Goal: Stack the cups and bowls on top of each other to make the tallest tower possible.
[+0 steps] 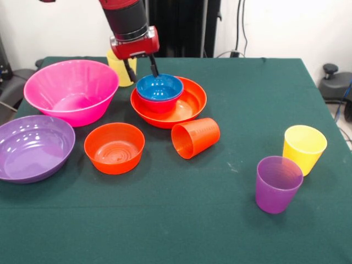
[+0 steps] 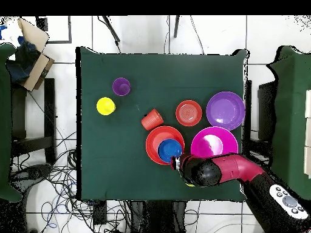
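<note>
I see a green-clothed counter (image 1: 181,231), a cardboard box (image 2: 33,45) upper left overhead, tangled cables (image 2: 58,182) on the tiled floor (image 2: 267,48) lower left.

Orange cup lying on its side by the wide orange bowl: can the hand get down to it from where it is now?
Probably yes. The orange cup lies alone on the cloth beside the wide orange bowl, nothing above it. The hand hangs open at the blue bowl's far rim, holding nothing.

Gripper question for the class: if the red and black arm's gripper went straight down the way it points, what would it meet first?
Probably the far rim of the small glossy blue bowl, nested in the wide orange bowl. The gripper sits right at it; depth is unclear.
</note>
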Robot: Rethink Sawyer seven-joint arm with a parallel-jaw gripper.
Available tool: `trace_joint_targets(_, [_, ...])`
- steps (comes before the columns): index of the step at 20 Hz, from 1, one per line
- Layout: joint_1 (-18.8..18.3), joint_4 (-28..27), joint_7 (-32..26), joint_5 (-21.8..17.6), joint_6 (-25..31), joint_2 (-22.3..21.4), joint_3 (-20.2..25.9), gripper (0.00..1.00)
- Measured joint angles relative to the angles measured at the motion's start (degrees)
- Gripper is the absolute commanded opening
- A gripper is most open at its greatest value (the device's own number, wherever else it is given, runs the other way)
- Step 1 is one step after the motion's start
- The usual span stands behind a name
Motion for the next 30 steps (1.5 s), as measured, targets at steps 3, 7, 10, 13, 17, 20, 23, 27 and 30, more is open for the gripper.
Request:
trace_joint_targets(3, [-0.1,0.0,0.0,0.0,0.0,0.1,0.1,1.0])
trace_joint_targets(7, [-0.3,0.0,0.0,0.0,0.0,0.1,0.6,1.0])
trace_joint_targets(10, [-0.5,0.0,0.0,0.0,0.0,0.1,1.1,1.0])
trace_joint_targets(13, [-0.6,-0.3,0.0,0.0,0.0,0.5,1.3,1.0])
trace_joint_targets(17, [-0.7,-1.1,0.0,0.0,0.0,2.0,1.4,1.0])
trace_joint_targets(20, [-1.1,-2.2,0.0,0.0,0.0,3.9,1.4,1.0])
trace_joint_targets(23, [-1.5,-3.4,0.0,0.0,0.0,5.8,1.4,1.0])
trace_joint_targets(27, [-1.9,-4.6,0.0,0.0,0.0,7.4,1.4,1.0])
trace_joint_targets(30, [-2.2,-5.1,0.0,0.0,0.0,7.9,1.5,1.0])
